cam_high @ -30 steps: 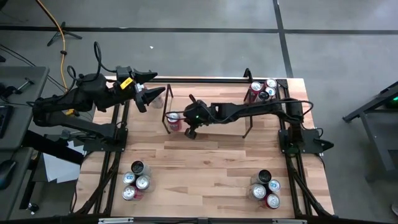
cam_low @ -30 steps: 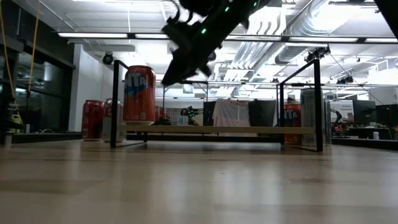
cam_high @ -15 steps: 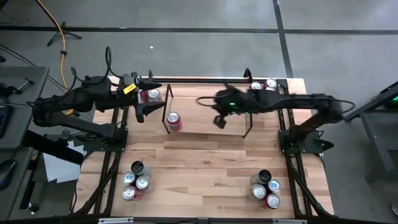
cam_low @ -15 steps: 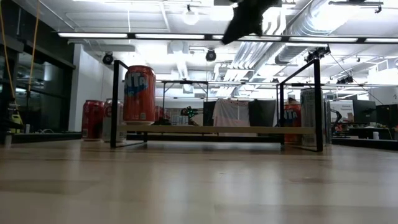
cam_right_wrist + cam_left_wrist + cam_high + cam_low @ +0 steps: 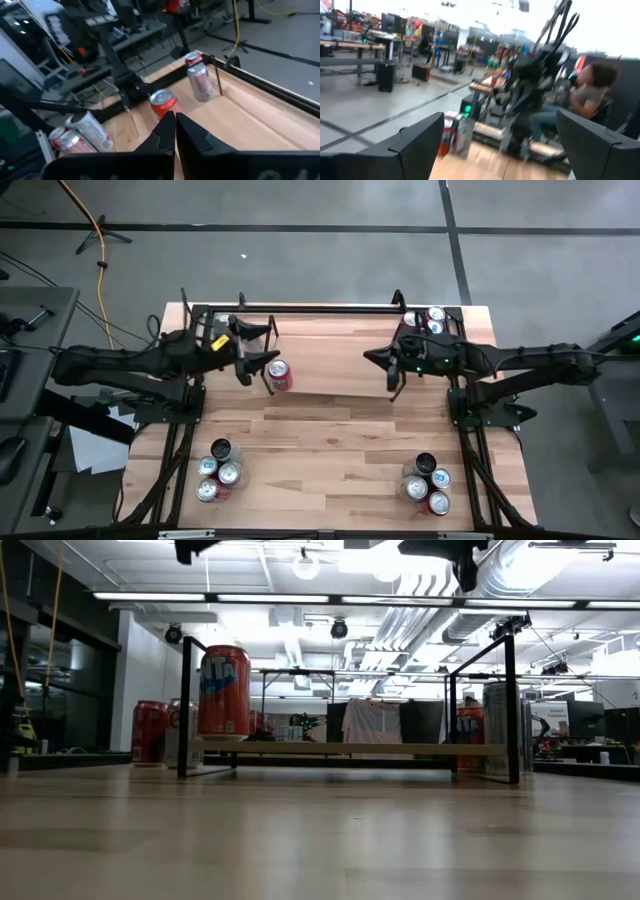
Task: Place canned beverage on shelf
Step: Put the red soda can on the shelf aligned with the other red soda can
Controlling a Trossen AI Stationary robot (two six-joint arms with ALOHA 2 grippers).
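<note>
One red can [image 5: 279,373] stands upright on the shelf [image 5: 330,392] at its left end, centre-left of the high view. The left gripper [image 5: 247,356], jaws spread and empty, hovers just left of that can. The right gripper [image 5: 378,360], at centre-right over the shelf's right end, is well apart from it.

Low view: the can [image 5: 224,691] stands on the shelf top [image 5: 340,748], left of centre, long axis vertical.

Left wrist view: both fingers [image 5: 415,142] set wide, nothing between.

Right wrist view: fingers [image 5: 165,131] pressed together, with the can [image 5: 163,103] beyond them. Judged: placement looks complete; the left arm is nearer.
</note>
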